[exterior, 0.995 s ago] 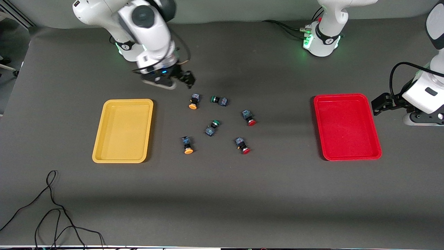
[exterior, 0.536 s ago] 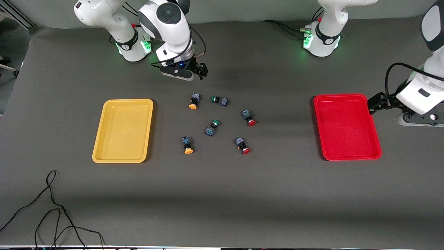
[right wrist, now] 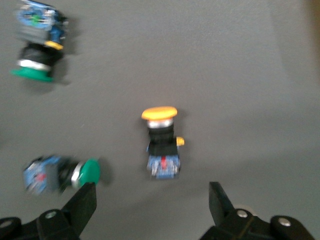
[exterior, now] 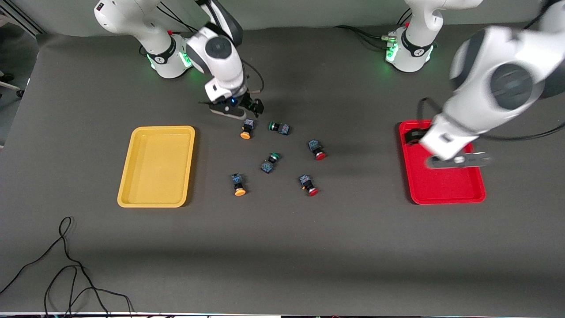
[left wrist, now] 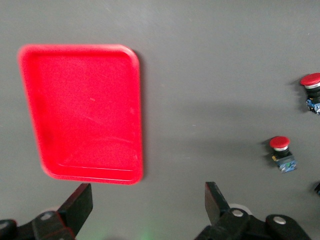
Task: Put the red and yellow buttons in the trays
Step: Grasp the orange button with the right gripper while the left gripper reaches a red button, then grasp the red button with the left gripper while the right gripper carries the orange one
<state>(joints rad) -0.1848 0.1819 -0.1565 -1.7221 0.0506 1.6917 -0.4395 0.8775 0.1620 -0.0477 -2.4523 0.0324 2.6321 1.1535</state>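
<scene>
All four red and yellow buttons still lie on the worktop between the trays, none sorted yet. The yellow button (exterior: 246, 129) farthest from the front camera lies on its side, glossy cap on a blocky black-and-blue body. Our right gripper (exterior: 252, 107) hovers just above it, jaws spread and empty; next we must drop straight down and straddle the body. Our left gripper (left wrist: 149, 200), jaws released too, hangs over the smooth, round-cornered red tray (exterior: 468, 193). The yellow tray (exterior: 156, 202) stands empty.
</scene>
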